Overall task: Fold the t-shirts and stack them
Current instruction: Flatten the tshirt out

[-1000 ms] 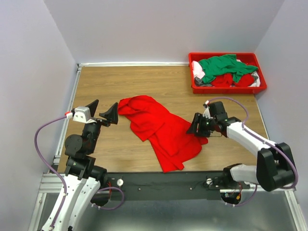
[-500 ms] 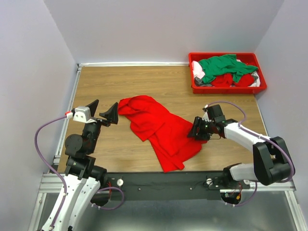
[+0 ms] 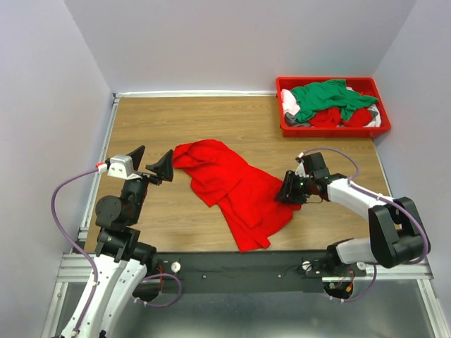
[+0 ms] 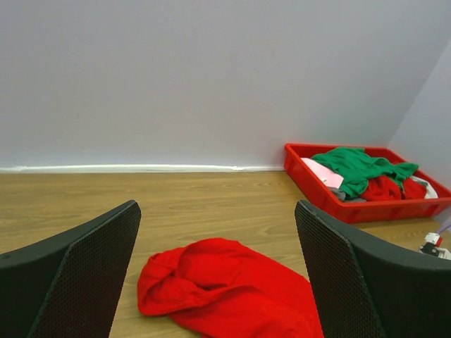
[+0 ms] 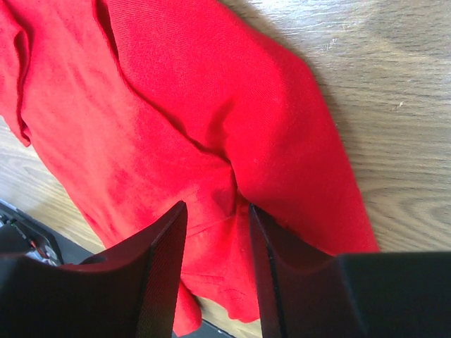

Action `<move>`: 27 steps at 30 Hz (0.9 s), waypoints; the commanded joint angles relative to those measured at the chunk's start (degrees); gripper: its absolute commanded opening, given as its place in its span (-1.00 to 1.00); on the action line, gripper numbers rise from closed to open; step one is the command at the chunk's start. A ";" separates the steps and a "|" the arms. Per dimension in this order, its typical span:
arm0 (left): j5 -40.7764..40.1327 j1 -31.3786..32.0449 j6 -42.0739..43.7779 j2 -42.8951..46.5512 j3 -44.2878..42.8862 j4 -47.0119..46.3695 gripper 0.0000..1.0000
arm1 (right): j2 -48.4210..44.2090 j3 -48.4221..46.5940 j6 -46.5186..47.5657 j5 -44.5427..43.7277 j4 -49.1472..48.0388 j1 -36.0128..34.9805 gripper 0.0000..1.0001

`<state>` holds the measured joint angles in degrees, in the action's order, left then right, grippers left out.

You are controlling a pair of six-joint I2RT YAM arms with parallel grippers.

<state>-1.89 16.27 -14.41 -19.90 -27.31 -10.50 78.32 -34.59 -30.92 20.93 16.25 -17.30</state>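
A crumpled red t-shirt [image 3: 236, 186] lies spread across the middle of the wooden table [image 3: 211, 120], reaching toward the near edge. It also shows in the left wrist view [image 4: 225, 289] and the right wrist view [image 5: 176, 105]. My right gripper [image 3: 285, 191] is low over the shirt's right edge. Its jaws [image 5: 217, 208] stand a narrow gap apart, with a fold of the cloth between them. My left gripper [image 3: 153, 158] is wide open and empty, above the table just left of the shirt [image 4: 217, 208].
A red plastic bin [image 3: 328, 132] at the back right holds a green t-shirt [image 3: 328, 95], red ones [image 3: 328, 117] and a white one [image 3: 287, 102]. It also shows in the left wrist view [image 4: 366, 211]. Walls close in the table's left, back and right.
My right gripper has moved slightly left and down onto the red t-shirt's right edge. The left arm has not moved.
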 commanded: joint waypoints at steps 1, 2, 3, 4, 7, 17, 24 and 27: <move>1.10 0.25 0.27 -0.23 -1.25 0.22 0.97 | -1.24 -0.83 0.42 1.22 -0.43 -0.10 -0.07; 1.10 0.25 0.35 -0.23 -1.34 0.22 0.97 | -1.42 -0.92 0.42 1.31 -0.43 -0.10 -0.09; 1.10 0.25 0.27 -0.14 -1.34 0.13 0.97 | -1.59 -1.01 0.42 1.48 -0.52 -0.10 -0.12; 1.10 0.16 0.35 -0.14 -1.34 0.22 0.97 | -1.60 -1.18 0.42 1.57 -0.52 -0.10 -0.14; 1.10 0.25 0.44 -0.05 -1.34 0.13 0.97 | -0.55 -1.53 0.42 1.22 -0.52 -0.10 -0.20; 1.01 0.25 0.44 0.21 -1.34 0.39 0.97 | 1.31 0.48 -0.72 -4.57 -0.34 -0.02 -0.26; 1.10 0.16 0.44 0.39 -1.34 0.39 0.97 | 0.34 1.10 -0.37 -5.81 -1.39 -0.10 -0.32; 1.10 0.25 0.44 0.48 -1.34 0.39 0.97 | 0.07 0.40 0.15 -4.58 -2.27 -0.10 -0.42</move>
<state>-1.89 16.27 -14.41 -19.99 -27.31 -10.50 79.18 -34.22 -31.42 17.56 15.84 -17.30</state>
